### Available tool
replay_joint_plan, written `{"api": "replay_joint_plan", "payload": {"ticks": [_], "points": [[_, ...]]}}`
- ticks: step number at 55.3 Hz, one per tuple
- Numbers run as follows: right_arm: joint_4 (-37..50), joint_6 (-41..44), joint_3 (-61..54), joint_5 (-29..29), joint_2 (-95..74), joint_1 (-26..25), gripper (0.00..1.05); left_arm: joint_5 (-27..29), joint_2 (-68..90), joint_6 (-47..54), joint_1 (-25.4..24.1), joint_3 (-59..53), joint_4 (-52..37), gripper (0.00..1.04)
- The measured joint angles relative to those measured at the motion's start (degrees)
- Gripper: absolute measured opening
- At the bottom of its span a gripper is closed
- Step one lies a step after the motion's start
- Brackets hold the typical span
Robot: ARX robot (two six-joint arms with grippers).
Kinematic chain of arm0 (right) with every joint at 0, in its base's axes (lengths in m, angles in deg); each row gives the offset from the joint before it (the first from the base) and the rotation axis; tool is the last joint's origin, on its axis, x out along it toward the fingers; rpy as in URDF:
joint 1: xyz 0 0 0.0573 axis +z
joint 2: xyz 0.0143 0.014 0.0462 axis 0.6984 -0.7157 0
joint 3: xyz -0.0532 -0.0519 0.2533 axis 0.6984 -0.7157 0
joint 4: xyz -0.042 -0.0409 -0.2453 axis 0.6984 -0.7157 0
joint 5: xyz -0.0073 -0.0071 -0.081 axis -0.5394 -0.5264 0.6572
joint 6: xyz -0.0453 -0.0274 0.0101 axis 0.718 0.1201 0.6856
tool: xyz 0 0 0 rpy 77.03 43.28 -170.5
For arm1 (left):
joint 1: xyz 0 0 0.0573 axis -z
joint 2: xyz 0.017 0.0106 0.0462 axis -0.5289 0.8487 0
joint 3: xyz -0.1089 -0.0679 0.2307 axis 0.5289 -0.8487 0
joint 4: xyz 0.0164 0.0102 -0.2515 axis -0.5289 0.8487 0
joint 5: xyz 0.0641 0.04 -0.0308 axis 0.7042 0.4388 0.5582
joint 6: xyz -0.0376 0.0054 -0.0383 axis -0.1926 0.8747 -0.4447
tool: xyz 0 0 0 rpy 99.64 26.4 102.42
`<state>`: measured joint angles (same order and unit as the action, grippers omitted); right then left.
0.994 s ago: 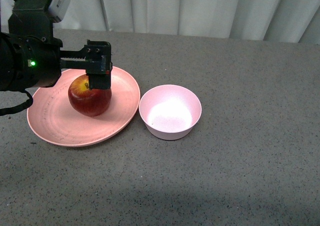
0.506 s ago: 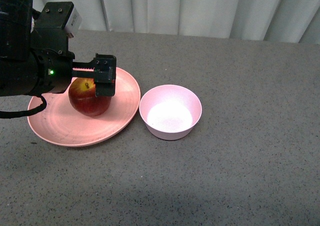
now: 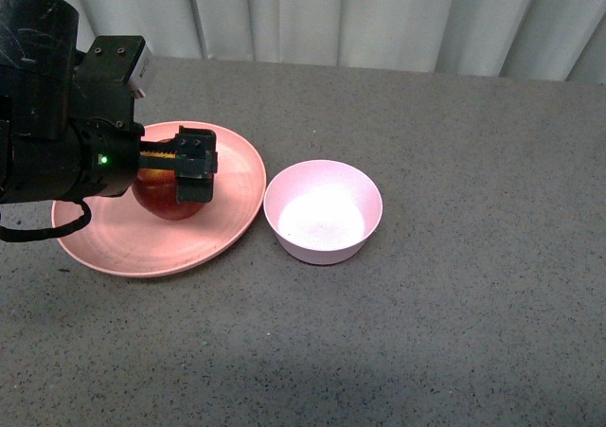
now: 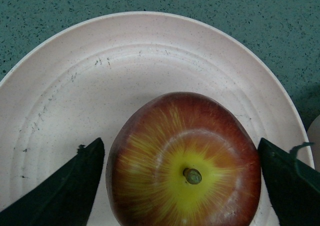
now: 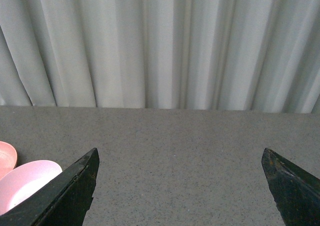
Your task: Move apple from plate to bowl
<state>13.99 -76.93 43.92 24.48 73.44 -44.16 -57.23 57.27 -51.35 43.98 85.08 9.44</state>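
The dark red apple [image 3: 161, 198] sits on the salmon-pink plate [image 3: 114, 242] at the left, largely hidden by my left arm. In the left wrist view the apple [image 4: 185, 156] is stem up on the plate [image 4: 125, 60]. My left gripper [image 3: 175, 176] is open, and its fingers [image 4: 65, 193] stand on either side of the apple with small gaps. The pale pink bowl [image 3: 323, 211] stands empty just right of the plate. My right gripper [image 5: 180, 196] is open and empty above bare table; it does not show in the front view.
The table is a grey speckled surface [image 3: 454, 304]. White curtains [image 3: 379, 15] hang along its far edge. The right wrist view catches the bowl's rim [image 5: 25, 181] and a sliver of the plate [image 5: 6, 158].
My left gripper has come down over the apple, from above it to level with its sides. The apple, plate and bowl have not moved.
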Motion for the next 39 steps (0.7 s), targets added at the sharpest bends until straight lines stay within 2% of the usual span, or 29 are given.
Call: {"api": "replay_joint_plan", "payload": {"ticks": [7, 10, 19, 27, 39], "points": [[0.0, 0.0, 0.0, 0.0, 0.0, 0.0, 0.95, 0.0, 0.0, 0.1, 0.0, 0.0, -0.3, 0.74], [0.0, 0.0, 0.0, 0.0, 0.0, 0.0, 0.95, 0.1, -0.1, 0.1, 0.0, 0.0, -0.3, 0.71], [0.0, 0.0, 0.0, 0.0, 0.0, 0.0, 0.95, 1.0, -4.6, -0.8, 2.5, -1.4, -0.1, 0.7], [0.0, 0.0, 0.0, 0.0, 0.0, 0.0, 0.95, 0.7, -11.1, -2.1, 10.5, -1.4, -0.9, 0.7], [0.0, 0.0, 0.0, 0.0, 0.0, 0.0, 0.95, 1.2, -10.2, -1.9, 18.0, -0.9, -0.9, 0.69]]}}
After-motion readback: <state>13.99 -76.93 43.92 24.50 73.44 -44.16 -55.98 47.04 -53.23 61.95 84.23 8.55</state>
